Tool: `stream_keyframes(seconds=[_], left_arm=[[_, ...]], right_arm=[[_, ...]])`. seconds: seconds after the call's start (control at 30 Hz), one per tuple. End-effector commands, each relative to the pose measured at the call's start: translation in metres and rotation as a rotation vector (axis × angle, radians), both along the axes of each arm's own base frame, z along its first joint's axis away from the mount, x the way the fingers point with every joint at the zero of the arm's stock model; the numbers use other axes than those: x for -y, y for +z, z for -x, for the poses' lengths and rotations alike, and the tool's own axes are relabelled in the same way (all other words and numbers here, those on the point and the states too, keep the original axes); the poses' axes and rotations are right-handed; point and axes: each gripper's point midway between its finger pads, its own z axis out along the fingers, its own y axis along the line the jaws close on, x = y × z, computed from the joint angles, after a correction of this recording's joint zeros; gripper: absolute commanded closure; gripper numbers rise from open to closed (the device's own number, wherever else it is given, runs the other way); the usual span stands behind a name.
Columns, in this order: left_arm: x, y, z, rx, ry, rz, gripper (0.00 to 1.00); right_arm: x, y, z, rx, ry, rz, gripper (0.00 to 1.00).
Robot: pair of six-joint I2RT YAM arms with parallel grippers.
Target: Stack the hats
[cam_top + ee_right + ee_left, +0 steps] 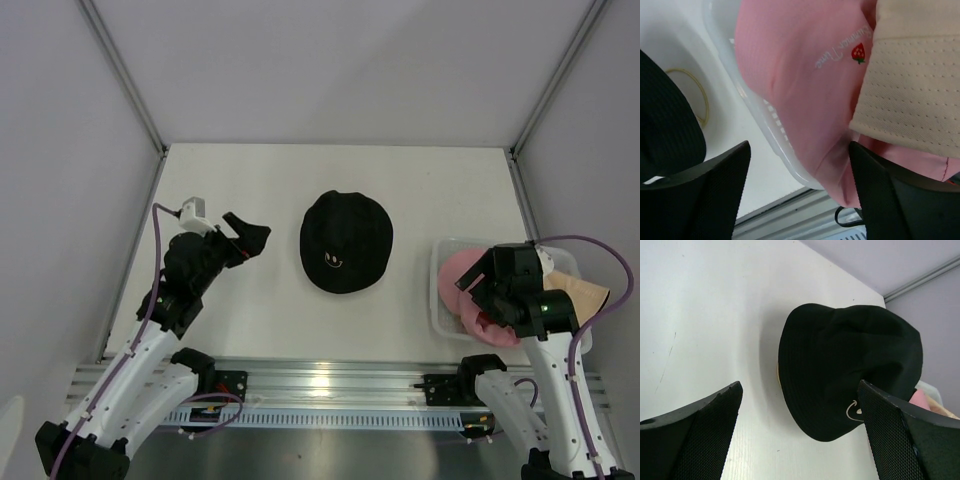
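Note:
A black bucket hat [345, 243] with a small embroidered smile lies in the middle of the table. In the left wrist view the black hat [850, 360] sits on a gold wire ring [777, 376] that peeks out at its edge. My left gripper [250, 235] is open and empty, just left of the black hat and apart from it. A pink hat [458, 268] and a beige hat [585, 293] lie in the white basket [438, 305] at the right. My right gripper [478, 290] is open, low over the pink hat [790, 65], next to the beige hat [915, 85].
The basket's rim [765, 125] runs between my right gripper's fingers, with the pink hat's brim draped over it. The gold ring [696, 95] and the black hat [665, 125] show left of the basket. A metal rail [320, 385] runs along the near edge.

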Motion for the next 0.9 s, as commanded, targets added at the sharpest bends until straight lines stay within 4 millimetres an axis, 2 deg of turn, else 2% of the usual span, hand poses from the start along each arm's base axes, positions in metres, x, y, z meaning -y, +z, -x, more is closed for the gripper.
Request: stream_keyframes(seconds=[0.0, 0.03, 0.17, 0.2, 0.23, 0.3, 0.37, 0.4, 0.47, 0.5, 0.6, 0.63, 0.73, 0.8, 0.83, 0.87], left_arm=[[-0.001, 0.001, -0.002, -0.003, -0.003, -0.026, 0.01], [-0.001, 0.001, -0.002, -0.001, -0.005, -0.025, 0.0], [-0.001, -0.001, -0.004, -0.003, -0.004, -0.029, 0.01], [-0.001, 0.0, -0.004, -0.004, -0.004, -0.031, 0.0], [-0.001, -0.001, -0.004, -0.006, -0.004, -0.035, 0.01], [-0.002, 0.001, -0.004, -0.005, -0.002, -0.04, 0.0], [-0.002, 0.002, -0.004, 0.002, -0.003, -0.041, 0.0], [-0.002, 0.003, -0.005, 0.006, -0.003, -0.041, 0.01], [0.0, 0.002, -0.006, 0.004, -0.01, -0.04, 0.01], [0.001, 0.003, -0.007, 0.009, -0.014, -0.035, 0.0], [0.004, 0.002, -0.011, 0.003, -0.018, -0.033, 0.0], [0.004, 0.004, -0.012, 0.004, -0.019, -0.034, 0.0], [0.01, 0.005, -0.014, -0.005, -0.048, -0.041, 0.0], [0.01, 0.007, -0.015, -0.002, -0.053, -0.047, 0.01], [0.011, 0.006, -0.016, -0.006, -0.053, -0.05, 0.01], [0.011, 0.007, -0.016, -0.006, -0.056, -0.049, 0.01]], right_arm=[[0.001, -0.017, 0.016, -0.074, -0.039, -0.009, 0.2], [0.001, -0.02, 0.014, -0.063, -0.036, -0.007, 0.24], [0.003, -0.02, 0.004, -0.018, -0.028, 0.011, 0.65], [0.001, -0.019, 0.001, -0.015, -0.019, 0.006, 0.98], [-0.001, -0.014, -0.005, 0.006, -0.009, -0.003, 1.0], [-0.013, 0.01, -0.017, 0.07, 0.052, -0.039, 1.0], [-0.033, 0.042, -0.033, 0.17, 0.151, -0.092, 1.0], [-0.041, 0.069, -0.043, 0.23, 0.225, -0.085, 1.0], [-0.059, 0.102, -0.056, 0.317, 0.341, -0.104, 1.0], [-0.063, 0.127, -0.062, 0.383, 0.413, -0.072, 1.0], [-0.09, 0.158, -0.081, 0.484, 0.545, -0.129, 1.0], [-0.101, 0.177, -0.09, 0.558, 0.58, -0.161, 1.0], [-0.115, 0.205, -0.107, 0.65, 0.629, -0.182, 1.0], [-0.122, 0.209, -0.113, 0.625, 0.656, -0.174, 1.0], [-0.125, 0.226, -0.114, 0.657, 0.687, -0.153, 1.0], [-0.138, 0.222, -0.121, 0.629, 0.727, -0.16, 1.0]])
